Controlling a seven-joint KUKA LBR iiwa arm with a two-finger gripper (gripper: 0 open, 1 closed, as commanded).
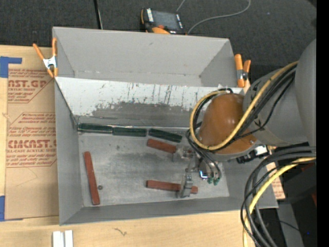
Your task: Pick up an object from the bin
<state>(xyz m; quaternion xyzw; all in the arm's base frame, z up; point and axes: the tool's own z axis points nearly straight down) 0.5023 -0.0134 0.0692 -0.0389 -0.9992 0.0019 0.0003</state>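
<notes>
My gripper [186,183] hangs low in the bin's front right part, under the orange cover. It is right over the right end of a red-brown flat stick [162,185] that lies crosswise near the front wall. The stick's right tip pokes out just past the gripper. A shorter red-brown stick [162,146] lies a little further back, left of the gripper, its right end meeting the back finger.
A long red-brown stick [91,178] lies lengthwise by the left wall. Three dark green sticks [129,131] lie in a row along the foot of the back wall. The arm and its cables cover the bin's right side.
</notes>
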